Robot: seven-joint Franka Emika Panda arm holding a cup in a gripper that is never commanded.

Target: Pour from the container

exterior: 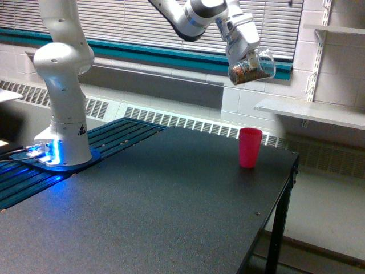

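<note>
The container (pixel 254 67) is a clear plastic cup with brown bits inside, held high in the air and tipped so its mouth faces the exterior view's right. My gripper (pixel 246 52) is shut on it from its upper left. Well below it, a pink cup (pixel 250 147) stands upright on the black table (pixel 154 211) near the far right edge. The container hangs roughly above the pink cup, a good distance up. Nothing is seen falling from it.
The arm's white base (pixel 61 85) stands at the exterior view's left on blue slats (pixel 108 142). A white shelf (pixel 311 111) juts from the wall at the right. The table's right edge (pixel 285 194) drops off just past the pink cup.
</note>
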